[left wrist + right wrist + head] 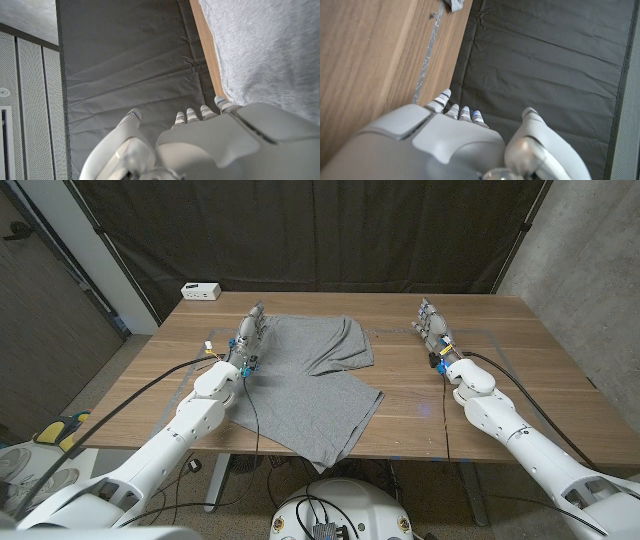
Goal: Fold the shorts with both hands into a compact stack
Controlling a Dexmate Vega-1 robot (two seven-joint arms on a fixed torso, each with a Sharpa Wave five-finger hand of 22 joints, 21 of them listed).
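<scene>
On table: gray shorts [310, 380] spread | left hand [250, 335] at edge, right hand [432, 328] apart | both fingers open, empty

Grey shorts [312, 378] and a white box [201, 291] lie on the wooden table [500, 350].

Plain grey shorts [310, 380] on a brown wooden table [500, 350], white box [201, 291], black backdrop curtain [330, 230].
</scene>
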